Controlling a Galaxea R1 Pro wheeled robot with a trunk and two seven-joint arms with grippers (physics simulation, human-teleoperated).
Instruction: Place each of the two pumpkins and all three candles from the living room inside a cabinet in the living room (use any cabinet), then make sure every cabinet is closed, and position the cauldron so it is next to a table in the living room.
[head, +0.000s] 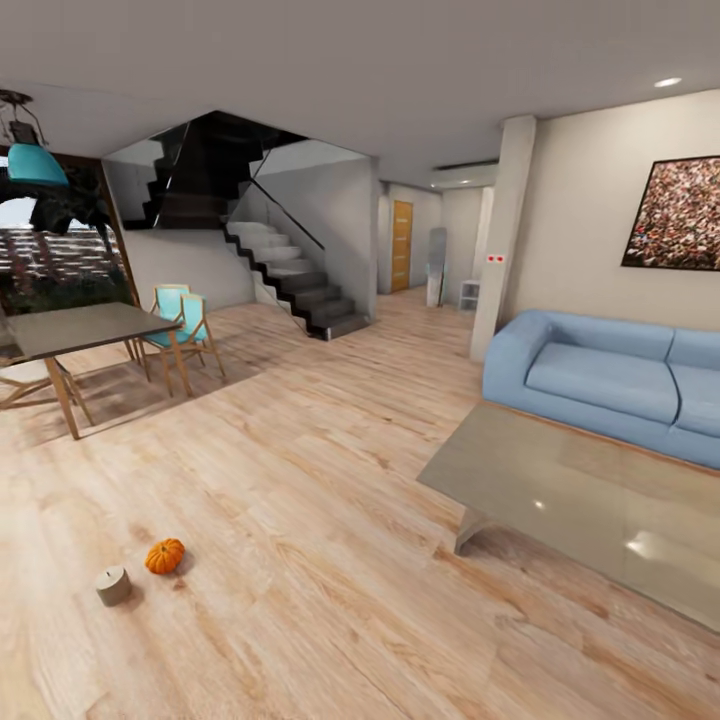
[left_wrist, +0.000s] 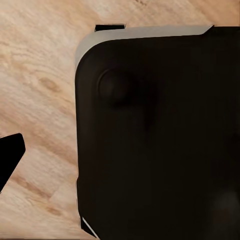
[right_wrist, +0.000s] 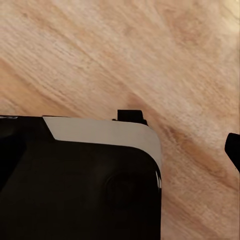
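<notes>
One small orange pumpkin (head: 165, 556) lies on the wood floor at the lower left of the head view. A squat grey-tan candle (head: 113, 585) stands just left of it, close but apart. The other pumpkin, the other two candles, the cabinet and the cauldron are out of view. In the left wrist view one dark fingertip (left_wrist: 10, 157) juts in at the picture's edge over the floor, beside the robot's black base (left_wrist: 160, 140). The right wrist view has a dark fingertip (right_wrist: 234, 150) at its edge, to the right of the base (right_wrist: 75, 190). Nothing is held in either.
A low glass-topped coffee table (head: 560, 490) stands at the right in front of a blue sofa (head: 600, 380). A dining table (head: 80, 328) with teal chairs (head: 185, 325) is at the far left. A staircase (head: 290, 270) rises at the back. Open floor lies between.
</notes>
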